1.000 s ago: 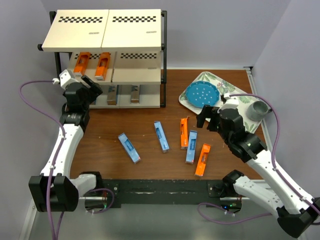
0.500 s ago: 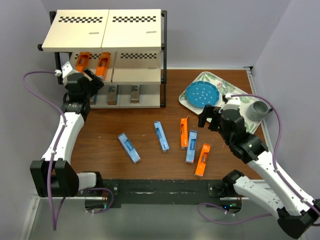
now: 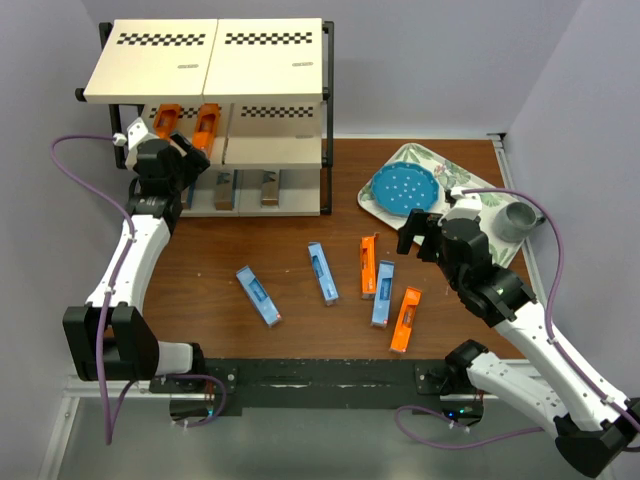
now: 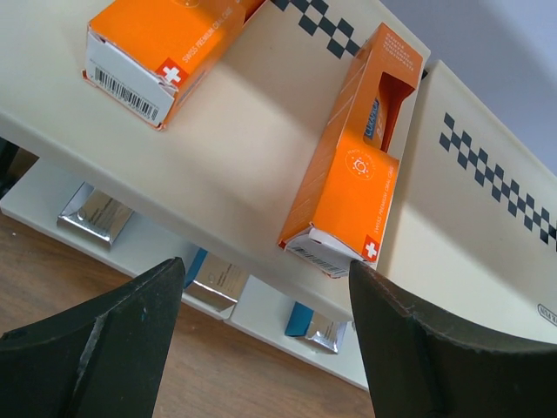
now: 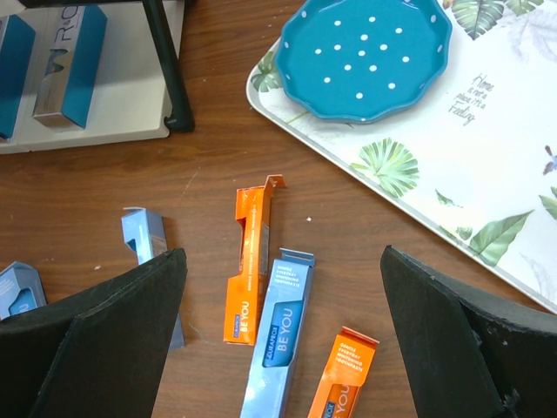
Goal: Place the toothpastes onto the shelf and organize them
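Although two toothpastes already lie flat on the middle board of the shelf (image 3: 270,70), five more are loose on the counter (image 3: 200,260). The left orange carton (image 4: 157,43) and the right orange carton (image 4: 348,174) lie apart from each other, their barcode ends toward the board's front edge. On the bottom board sit the silver-and-blue cartons (image 4: 218,279).

The left claw (image 4: 265,279) hangs just in front of and below the middle board, fingers spread wide with nothing between them. The right orange carton's near end is just above its right finger, and the left orange carton is up beyond its left finger.

The loose ones lie in front of the shelf: a far-left light blue carton (image 3: 258,295), a middle light blue carton (image 3: 322,272), a slim orange carton (image 3: 368,265), a right light blue carton (image 3: 383,294) just beside it, and a near orange carton (image 3: 405,320).

The right claw (image 5: 283,257) hovers above that right-hand cluster, released and empty. In its wrist view, the slim orange carton and the right light blue carton lie between its spread fingers.

Right of the shelf, a floral tray (image 5: 452,192) carries a blue dotted plate (image 5: 365,52) and a grey cup (image 3: 518,218).
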You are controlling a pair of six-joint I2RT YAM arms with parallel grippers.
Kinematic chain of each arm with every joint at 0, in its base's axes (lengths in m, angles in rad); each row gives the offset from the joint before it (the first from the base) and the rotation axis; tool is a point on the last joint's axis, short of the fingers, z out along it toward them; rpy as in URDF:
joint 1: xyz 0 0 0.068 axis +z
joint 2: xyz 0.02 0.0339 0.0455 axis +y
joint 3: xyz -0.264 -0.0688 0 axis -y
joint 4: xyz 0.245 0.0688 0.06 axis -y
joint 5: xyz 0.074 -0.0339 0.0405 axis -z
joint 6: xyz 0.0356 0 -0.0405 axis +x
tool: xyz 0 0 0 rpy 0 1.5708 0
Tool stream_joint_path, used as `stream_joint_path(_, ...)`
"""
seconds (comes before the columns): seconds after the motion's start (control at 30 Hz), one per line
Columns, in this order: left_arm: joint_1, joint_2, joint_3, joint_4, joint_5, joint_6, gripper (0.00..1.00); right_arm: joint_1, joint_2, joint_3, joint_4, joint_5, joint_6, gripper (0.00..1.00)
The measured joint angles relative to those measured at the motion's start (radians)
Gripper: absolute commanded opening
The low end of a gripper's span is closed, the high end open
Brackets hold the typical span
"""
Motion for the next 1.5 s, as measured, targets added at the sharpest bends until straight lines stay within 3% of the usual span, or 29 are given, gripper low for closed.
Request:
stream_joint_path(0.77,0.0,0.015,0.036,-0.002,0.014,0.035,0.85,0.0,0.037,0.028,-0.045,-0.001,0.004,0.99)
stream_joint_path(1.17,-0.006,-0.375,-0.127,0.012,0.083,0.261,1.0,-0.001,0.332,0.228,-0.193,-0.048,0.063,0.99)
stream_joint_path(1.5,-0.153,-0.636,-0.28,-0.018,0.072,0.433,1.0,-0.035,0.674,0.379,-0.264,-0.097,0.074,0.93)
